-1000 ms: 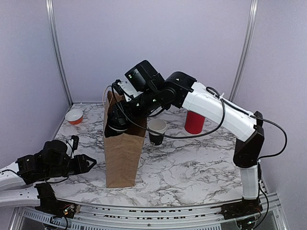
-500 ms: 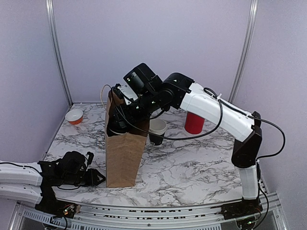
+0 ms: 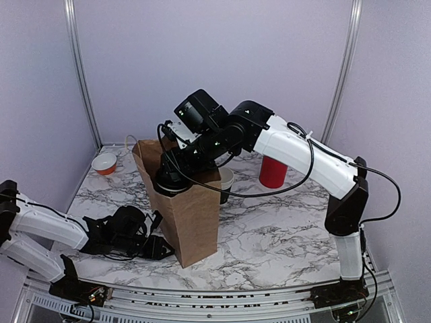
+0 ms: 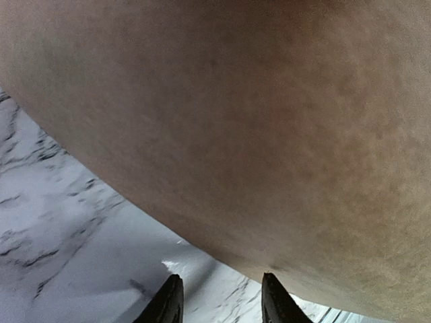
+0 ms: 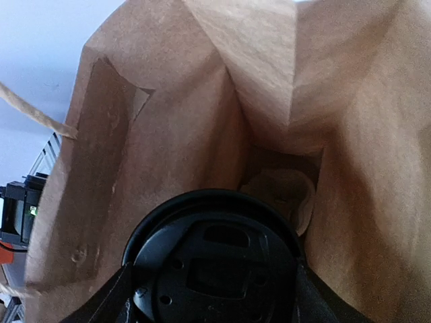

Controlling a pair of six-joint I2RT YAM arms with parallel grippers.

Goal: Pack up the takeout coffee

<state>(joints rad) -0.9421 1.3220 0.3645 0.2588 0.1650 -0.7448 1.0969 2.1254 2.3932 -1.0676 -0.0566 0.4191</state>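
Observation:
A black-lidded takeout coffee cup hangs in the mouth of a brown paper bag, with my right gripper shut on it. In the right wrist view the black lid sits between the fingers of the right gripper, and a cream cup lies at the bag's bottom. Another cup stands behind the bag, mostly hidden. My left gripper is low at the bag's base. Its jaws stand open in the left wrist view, empty, tips right up against the bag's side.
A red cup stands at the back right of the marble table. A small orange-and-white bowl sits at the back left. The bag leans, its mouth spread wide under the right arm.
The bag has shifted right and tilted, its mouth spreading. My left arm has swung right along the table to the bag's base. The right gripper still holds the lidded cup in the bag's mouth.

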